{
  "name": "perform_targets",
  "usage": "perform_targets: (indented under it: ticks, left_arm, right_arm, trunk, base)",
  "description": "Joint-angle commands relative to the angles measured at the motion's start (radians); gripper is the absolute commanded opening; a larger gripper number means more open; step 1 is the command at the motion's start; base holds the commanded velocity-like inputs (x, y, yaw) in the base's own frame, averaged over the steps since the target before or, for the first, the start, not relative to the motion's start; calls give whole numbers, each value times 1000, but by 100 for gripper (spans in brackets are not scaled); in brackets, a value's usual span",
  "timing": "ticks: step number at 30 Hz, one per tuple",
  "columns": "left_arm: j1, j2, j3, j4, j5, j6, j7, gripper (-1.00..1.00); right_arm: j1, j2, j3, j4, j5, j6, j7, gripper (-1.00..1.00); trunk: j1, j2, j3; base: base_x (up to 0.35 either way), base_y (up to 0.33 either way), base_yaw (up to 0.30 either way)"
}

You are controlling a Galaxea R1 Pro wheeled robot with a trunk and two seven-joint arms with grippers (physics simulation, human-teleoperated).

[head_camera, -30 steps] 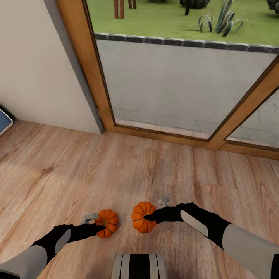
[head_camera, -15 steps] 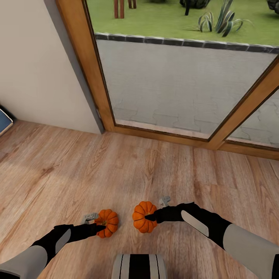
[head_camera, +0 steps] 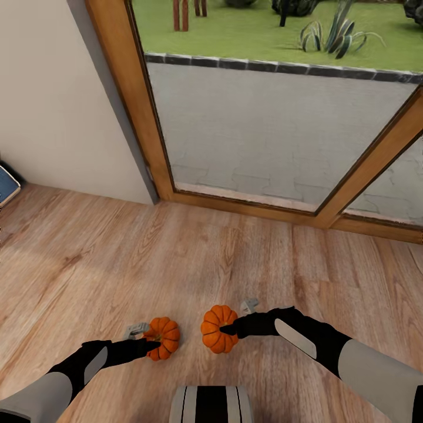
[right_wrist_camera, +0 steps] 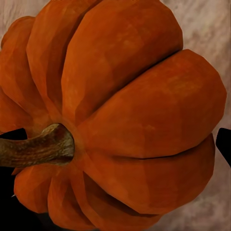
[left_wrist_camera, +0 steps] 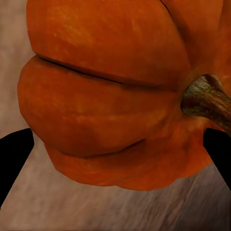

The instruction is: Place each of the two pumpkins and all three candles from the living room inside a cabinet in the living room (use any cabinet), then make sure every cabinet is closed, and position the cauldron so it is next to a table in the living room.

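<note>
Orange fills both wrist cameras: I have a pumpkin in each gripper. From the head camera, my left gripper is clamped on the left pumpkin, and my right gripper is clamped on the right pumpkin. The two sit near each other over the wood floor, close in front of my trunk. Ahead is a wood-framed glass door beside a pale wall.
</note>
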Motion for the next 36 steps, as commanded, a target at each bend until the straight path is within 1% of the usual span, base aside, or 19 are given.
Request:
perform_targets:
  ticks: [1, 7, 11, 14, 36]
  left_arm:
    - [0, 1, -5, -1, 8, 8, 0, -100]
    - [0, -2, -5, -2, 8, 8, -1, -100]
    - [0, -15, -5, -3, 8, 8, -1, -100]
    - [0, -31, -5, -2, 5, 10, 3, -100]
    - [0, -33, -2, -1, 3, 10, 16, -100]
  right_arm:
    - [-1, -1, 4, -1, -5, 2, -1, -100]
    - [-1, -1, 4, -1, -6, 2, -1, -100]
    - [-1, -1, 4, -1, -6, 2, -1, -100]
    - [-1, -1, 4, -1, -7, 2, -1, -100]
    - [-1, -1, 4, 0, -8, 2, -1, -100]
  trunk:
    - [-1, 0, 3]
    - [-3, 1, 27]
    - [-5, 2, 42]
    - [-6, 3, 54]
    - [-16, 8, 139]
  base:
    - [0, 0, 0]
    - [0, 0, 0]
    - [0, 0, 0]
    - [0, 0, 0]
    - [0, 0, 0]
